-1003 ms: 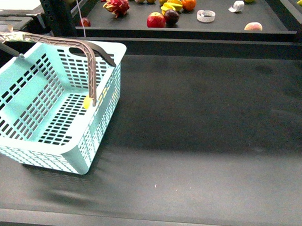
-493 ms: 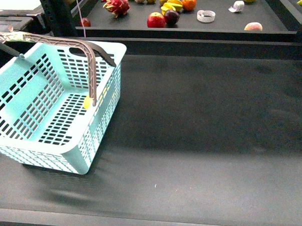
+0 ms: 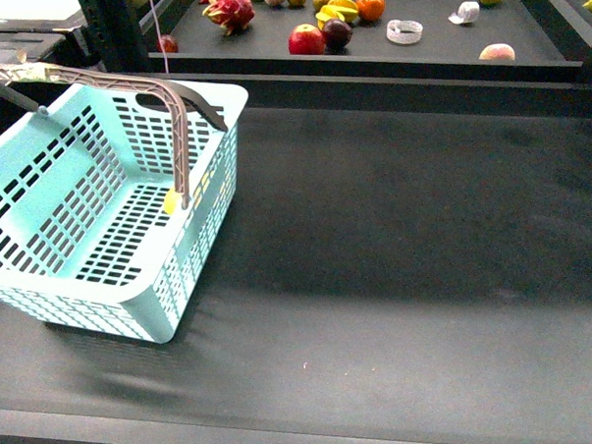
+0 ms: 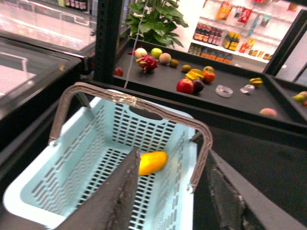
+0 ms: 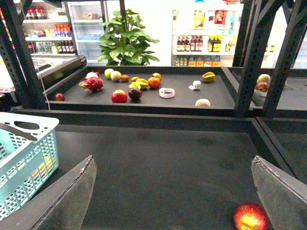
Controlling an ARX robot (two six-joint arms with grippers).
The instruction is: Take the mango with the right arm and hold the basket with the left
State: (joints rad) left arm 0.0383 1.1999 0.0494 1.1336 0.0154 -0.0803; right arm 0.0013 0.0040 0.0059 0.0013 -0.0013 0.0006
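The light turquoise basket [image 3: 100, 231] stands at the left of the dark table, its grey-brown handles up. The yellow-orange mango [image 4: 152, 162] lies inside it by the wall nearer the table's middle; in the front view only a small yellow patch of the mango [image 3: 171, 201] shows behind a handle. My left gripper [image 4: 173, 153] is partly open and empty above the basket's near rim, one finger over the inside, the other outside the wall. My right gripper [image 5: 172, 160] is open and empty facing bare table, the basket [image 5: 24, 158] off to its side. Neither arm shows in the front view.
A red apple [image 5: 250, 216] lies on the table beside one right finger. The raised back shelf [image 3: 367, 52] holds a dragon fruit [image 3: 230, 11], a red apple [image 3: 306, 40], a starfruit [image 3: 343, 8], an orange [image 3: 370, 6] and other fruit. Black frame posts [image 5: 252, 57] stand at the shelf's sides.
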